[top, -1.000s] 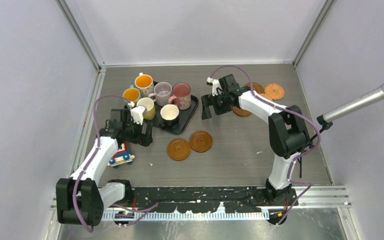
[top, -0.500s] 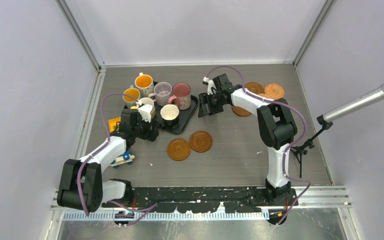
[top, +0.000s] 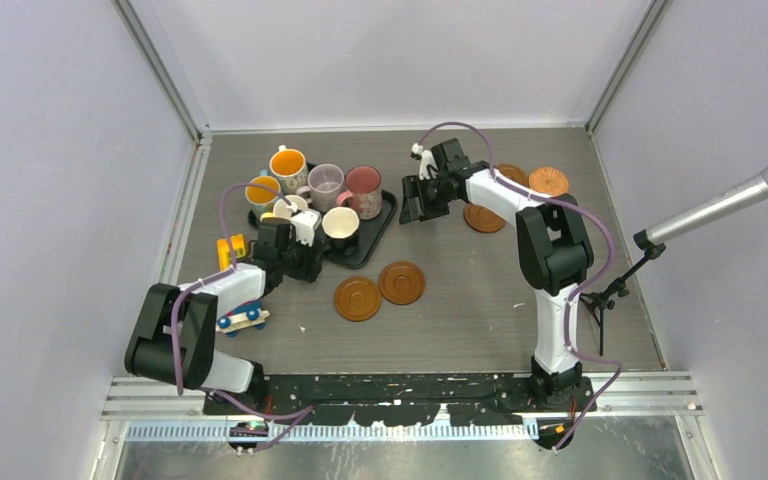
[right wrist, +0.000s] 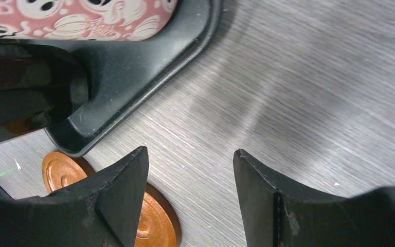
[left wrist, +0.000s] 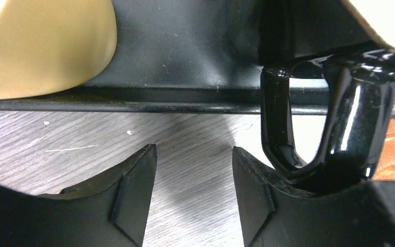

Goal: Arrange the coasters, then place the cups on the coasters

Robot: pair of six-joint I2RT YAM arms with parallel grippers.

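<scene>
Several cups stand on the black tray (top: pixel 374 232): blue patterned (top: pixel 263 190), white with orange inside (top: pixel 288 163), lilac (top: pixel 325 182), pink (top: pixel 363 188), cream-yellow (top: pixel 290 207) and black (top: pixel 340 227). Two coasters (top: pixel 357 298) (top: pixel 401 282) lie in front of the tray; three more (top: pixel 482 219) (top: pixel 548 181) (top: pixel 508 172) lie at the back right. My left gripper (top: pixel 309 268) (left wrist: pixel 193 149) is open over bare table at the tray's front edge, the black cup's handle (left wrist: pixel 334 128) just beside its right finger. My right gripper (top: pixel 410 211) (right wrist: pixel 190 152) is open and empty beside the tray's right corner (right wrist: pixel 149 77).
A colourful toy (top: pixel 243 316) and a yellow block (top: pixel 228 248) lie beside my left forearm. A microphone (top: pixel 730 205) on a stand reaches in from the right. Walls close the table on three sides.
My left gripper moved forward and right up to the tray's front edge, and its jaws narrowed. My right gripper's jaws narrowed too and shifted slightly beside the tray.
</scene>
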